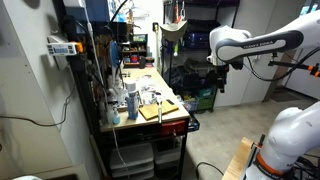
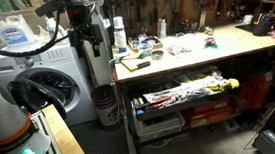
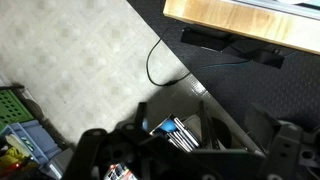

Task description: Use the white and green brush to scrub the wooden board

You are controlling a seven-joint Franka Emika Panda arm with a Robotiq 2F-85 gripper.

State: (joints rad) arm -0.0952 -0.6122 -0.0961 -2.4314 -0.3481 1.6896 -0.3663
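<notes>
The wooden board [image 2: 131,62] lies flat at the near end of the workbench; it also shows in an exterior view [image 1: 158,110]. A small dark-green and whitish thing on it, probably the white and green brush [image 2: 142,64], is too small to make out well. My gripper [image 2: 96,45] hangs in the air beside the bench end, apart from the board and above the floor, as an exterior view [image 1: 222,76] also shows. In the wrist view the gripper [image 3: 190,150] has its fingers spread wide with nothing between them, over floor and a tray of tools.
White and blue bottles [image 2: 120,33] stand on the worktop [image 2: 225,47] behind the board. A washing machine [image 2: 57,79] and a bucket [image 2: 106,105] stand by the bench. A black cable [image 3: 160,60] lies on the floor. Shelves under the bench hold clutter.
</notes>
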